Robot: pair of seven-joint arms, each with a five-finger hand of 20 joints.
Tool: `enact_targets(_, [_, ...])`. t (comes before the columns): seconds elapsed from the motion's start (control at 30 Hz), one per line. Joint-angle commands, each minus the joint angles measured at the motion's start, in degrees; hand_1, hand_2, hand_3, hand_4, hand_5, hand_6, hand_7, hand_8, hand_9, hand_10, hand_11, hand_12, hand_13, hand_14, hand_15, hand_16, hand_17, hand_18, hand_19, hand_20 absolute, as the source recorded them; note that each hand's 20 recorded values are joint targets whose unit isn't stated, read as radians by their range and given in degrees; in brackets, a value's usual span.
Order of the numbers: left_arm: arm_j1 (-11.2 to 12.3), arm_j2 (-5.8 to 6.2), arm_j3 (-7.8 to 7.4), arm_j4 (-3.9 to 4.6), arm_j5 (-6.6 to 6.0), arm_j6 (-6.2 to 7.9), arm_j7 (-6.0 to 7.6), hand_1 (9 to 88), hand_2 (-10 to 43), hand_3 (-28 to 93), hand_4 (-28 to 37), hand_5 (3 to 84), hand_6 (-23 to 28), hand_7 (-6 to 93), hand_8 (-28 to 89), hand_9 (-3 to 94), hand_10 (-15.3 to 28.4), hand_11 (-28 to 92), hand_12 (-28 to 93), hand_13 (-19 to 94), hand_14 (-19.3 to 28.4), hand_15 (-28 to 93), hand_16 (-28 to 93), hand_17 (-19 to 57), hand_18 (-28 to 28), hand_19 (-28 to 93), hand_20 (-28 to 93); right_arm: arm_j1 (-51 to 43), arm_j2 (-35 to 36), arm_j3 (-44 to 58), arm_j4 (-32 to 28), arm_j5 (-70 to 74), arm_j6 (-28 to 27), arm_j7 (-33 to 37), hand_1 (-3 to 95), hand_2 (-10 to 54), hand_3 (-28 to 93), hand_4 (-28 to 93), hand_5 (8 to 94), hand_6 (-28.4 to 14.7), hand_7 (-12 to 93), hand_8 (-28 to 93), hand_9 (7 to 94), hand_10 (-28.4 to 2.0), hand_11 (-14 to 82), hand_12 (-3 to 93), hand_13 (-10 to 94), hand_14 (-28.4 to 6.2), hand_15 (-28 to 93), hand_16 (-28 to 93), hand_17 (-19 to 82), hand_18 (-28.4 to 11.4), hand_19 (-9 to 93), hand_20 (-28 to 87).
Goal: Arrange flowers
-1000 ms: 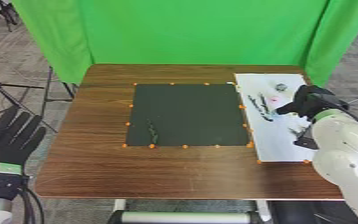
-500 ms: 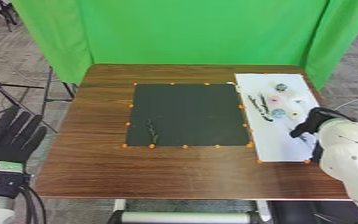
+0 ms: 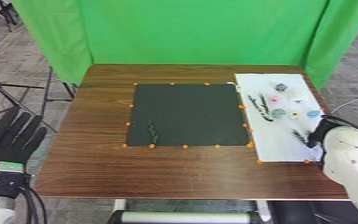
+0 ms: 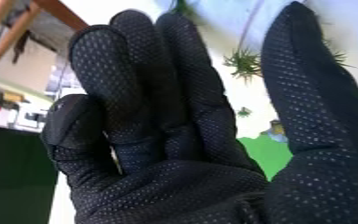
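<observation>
On the white board (image 3: 273, 145) lie dark sprigs (image 3: 260, 107), a pink flower (image 3: 275, 99), a grey-blue flower (image 3: 280, 87), a greenish one (image 3: 278, 113) and a blue one (image 3: 313, 113). A green sprig (image 3: 299, 136) lies beside my right hand (image 3: 323, 131), at the board's near right edge. In the right wrist view the right hand (image 4: 167, 185) is open and holds nothing, with spiky green leaves (image 4: 244, 63) beyond it. One dark green sprig (image 3: 152, 132) lies on the black mat (image 3: 189, 107). My left hand (image 3: 11, 137) is open, off the table's left side.
Orange markers (image 3: 185, 146) line the black mat on the brown table (image 3: 140, 175). A small yellow flower (image 3: 294, 115) lies on the white board. A green curtain (image 3: 193, 30) hangs behind, and tripod legs (image 3: 2, 87) stand at the left.
My right hand has moved from over the middle of the white board toward its near right edge, uncovering the flowers and the green sprig. The left hand has stayed still.
</observation>
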Motion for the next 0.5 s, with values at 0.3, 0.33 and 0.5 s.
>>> enact_targets(0.3, [1.5,-0.70,0.55,-0.34,-0.67,0.35,0.58,24.5,13.1,70,-28.3,35.4,7.7,14.8,-10,33.2,14.9,24,13,24,14.6,37,-7,-5.2,12.3,27,9,-4.2,0.3,2.3,-4.3,-5.7,10.6,-3.3,52.8,-4.5,68,-25,76.9,-2.8,36,22,81.5,-15.0,35.4,29.6,76,-12.2,60,31,43,-25.4,93,38])
enact_targets(0.33, [1.7,-0.64,0.58,-0.46,-0.75,0.40,0.80,24.5,13.1,70,-28.3,35.4,7.7,14.8,-10,33.2,15.0,24,13,24,14.6,37,-7,-5.2,12.3,27,9,-4.3,0.4,2.4,-4.9,-6.3,11.4,-3.7,53.1,-4.7,68,-25,76.8,-2.8,36,22,81.5,-14.8,35.5,30.1,76,-12.1,60,31,43,-25.4,93,38])
enact_targets(0.5, [1.5,-0.72,0.65,-0.41,-0.73,0.55,0.42,24.5,13.1,70,-28.3,35.4,7.7,14.8,-10,33.2,15.0,24,13,24,14.6,37,-7,-5.3,12.3,27,9,-5.0,0.4,3.2,-7.9,-7.4,11.9,-2.3,53.5,-5.4,70,-26,77.2,-2.9,36,23,82.5,-14.0,33.5,34.9,76,-11.8,61,31,43,-25.3,93,39])
